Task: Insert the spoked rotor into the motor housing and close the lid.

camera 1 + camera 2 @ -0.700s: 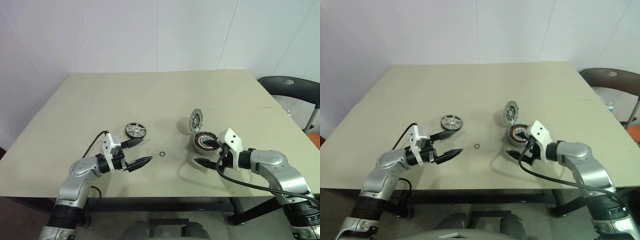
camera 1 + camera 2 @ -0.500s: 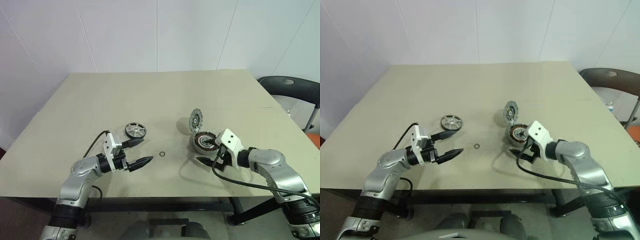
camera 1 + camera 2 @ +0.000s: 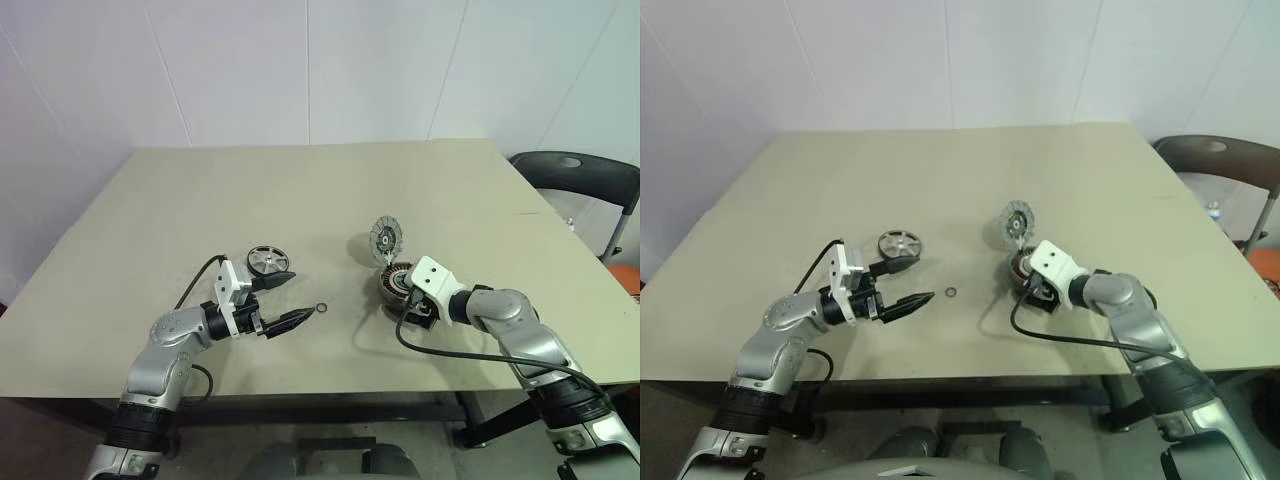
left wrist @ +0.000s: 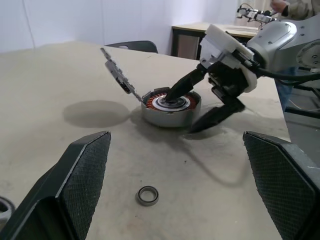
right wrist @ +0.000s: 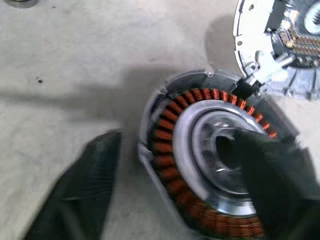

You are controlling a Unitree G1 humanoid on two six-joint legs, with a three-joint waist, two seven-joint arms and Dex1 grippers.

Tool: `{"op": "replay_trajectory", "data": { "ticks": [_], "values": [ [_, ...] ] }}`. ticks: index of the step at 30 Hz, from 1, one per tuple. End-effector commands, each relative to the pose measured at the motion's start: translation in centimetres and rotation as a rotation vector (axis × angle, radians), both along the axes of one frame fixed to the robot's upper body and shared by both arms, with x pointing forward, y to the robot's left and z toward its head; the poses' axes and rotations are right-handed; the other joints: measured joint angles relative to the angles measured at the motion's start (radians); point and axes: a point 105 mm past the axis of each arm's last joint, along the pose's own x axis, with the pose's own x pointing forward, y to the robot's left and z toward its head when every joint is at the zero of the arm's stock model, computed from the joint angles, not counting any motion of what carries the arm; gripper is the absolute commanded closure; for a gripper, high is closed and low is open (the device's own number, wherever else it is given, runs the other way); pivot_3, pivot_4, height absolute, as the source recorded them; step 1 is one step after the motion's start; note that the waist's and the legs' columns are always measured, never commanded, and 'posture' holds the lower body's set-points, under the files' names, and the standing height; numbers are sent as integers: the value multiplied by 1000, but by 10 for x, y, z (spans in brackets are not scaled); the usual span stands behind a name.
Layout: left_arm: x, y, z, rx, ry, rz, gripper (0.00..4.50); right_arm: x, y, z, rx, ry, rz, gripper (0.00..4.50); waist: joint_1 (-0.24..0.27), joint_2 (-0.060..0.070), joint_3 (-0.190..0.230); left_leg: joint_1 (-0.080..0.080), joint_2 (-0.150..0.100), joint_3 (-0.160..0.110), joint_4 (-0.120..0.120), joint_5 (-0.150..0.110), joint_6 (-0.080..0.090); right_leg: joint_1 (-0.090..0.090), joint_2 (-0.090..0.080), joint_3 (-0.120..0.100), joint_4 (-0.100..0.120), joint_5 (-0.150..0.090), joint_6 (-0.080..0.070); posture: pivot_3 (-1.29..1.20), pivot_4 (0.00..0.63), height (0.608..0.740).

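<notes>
Spreading across most of the head views, the surface (image 3: 330, 190) is a matt beige tabletop with square corners, set against white panelled walls; a dark chair (image 3: 580, 175) stands off its far right corner. The far half of the surface is bare, and wide open room lies along both side edges.

The motor housing (image 3: 398, 282) sits right of centre toward the near edge, a short round silver-grey cylinder with a ring of copper-coloured windings around a pale metal hub. Its lid (image 3: 385, 238), a ribbed, vented disc, stands tilted up and open from the housing's far rim. The spoked rotor (image 3: 266, 260), a small flat silver wheel with dark gaps, lies flat left of centre, well apart from the housing. A tiny dark ring (image 3: 321, 308) lies between them, nearer the front edge.

The left gripper (image 3: 278, 301) hovers just on the near side of the rotor, its black tapered fingers (image 4: 80, 175) spread wide and empty, one tip close beside the wheel, the other pointing toward the ring. The right gripper (image 4: 197, 107) is at the housing with its fingers parted: one tip reaches into the housing's centre, the other sits outside the wall near the surface. It holds nothing that can be made out.
</notes>
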Motion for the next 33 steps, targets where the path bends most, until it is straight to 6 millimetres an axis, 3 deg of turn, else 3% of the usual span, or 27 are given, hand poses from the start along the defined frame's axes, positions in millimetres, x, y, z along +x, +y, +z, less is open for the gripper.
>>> {"op": "replay_trajectory", "data": {
  "ticks": [1,4,12,23,25,31,33],
  "values": [
    [3,-1,7,-1,-44,0,0,0,11,2,3,-6,47,1971,0,0,0,1,1,2,0,0,0,0,0,0,0,1,0,0,0,740],
    [3,-2,6,1,-47,-1,0,-1,10,3,10,-3,50,2638,0,0,0,4,8,15,0,-1,-1,0,0,-1,-1,5,-1,0,0,740],
    [5,-7,6,9,-53,-7,0,-6,18,13,73,8,94,2638,2,0,0,4,9,16,0,-2,-2,-1,0,-1,-3,6,-1,0,0,740],
    [5,-6,4,23,-48,1,0,-23,59,64,317,26,253,2638,4,0,1,-3,10,16,0,-3,-2,-7,1,-1,-5,12,-1,0,0,740],
    [5,-6,3,26,-48,1,0,-25,60,62,300,30,256,2638,4,0,1,-3,10,17,0,-3,-2,-7,1,-1,-6,12,-1,0,0,740],
    [5,-9,4,28,-48,-3,0,-13,33,29,66,21,155,2638,4,0,1,-3,10,18,0,-3,-2,-7,1,-1,-6,12,-1,0,0,740],
    [5,-9,5,28,-47,-4,0,-11,30,28,53,18,139,2241,4,0,1,-3,10,18,0,-3,-2,-7,1,-1,-6,12,-1,0,0,740]
  ]
}}
